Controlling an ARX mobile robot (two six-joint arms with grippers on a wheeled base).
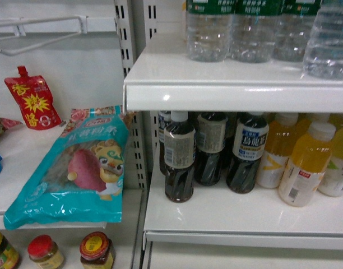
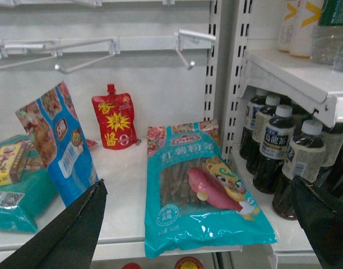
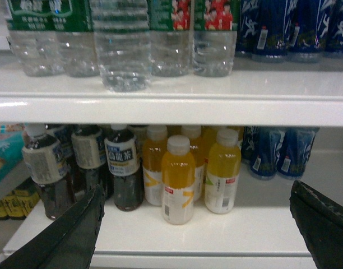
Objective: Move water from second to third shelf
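Note:
Several clear ribbed water bottles with green labels (image 1: pixel 208 31) stand in a row on the upper white shelf (image 1: pixel 227 84). In the right wrist view one water bottle (image 3: pixel 124 50) stands nearer the shelf's front edge than the others (image 3: pixel 213 42). My right gripper (image 3: pixel 197 188) is open and empty; it hangs in front of the lower shelf (image 3: pixel 216 235), below the water. My left gripper (image 2: pixel 198 182) is also open and empty, in front of the left bay, facing a teal bag. Neither gripper shows in the head view.
Dark tea bottles (image 1: pixel 180 159) and orange juice bottles (image 1: pixel 306 165) fill the lower shelf, with blue bottles (image 3: pixel 272 159) further right. The left bay holds a teal noodle bag (image 1: pixel 76 168), a red pouch (image 1: pixel 31 98), wire hooks (image 2: pixel 82 61) and jars (image 1: pixel 96 252) below.

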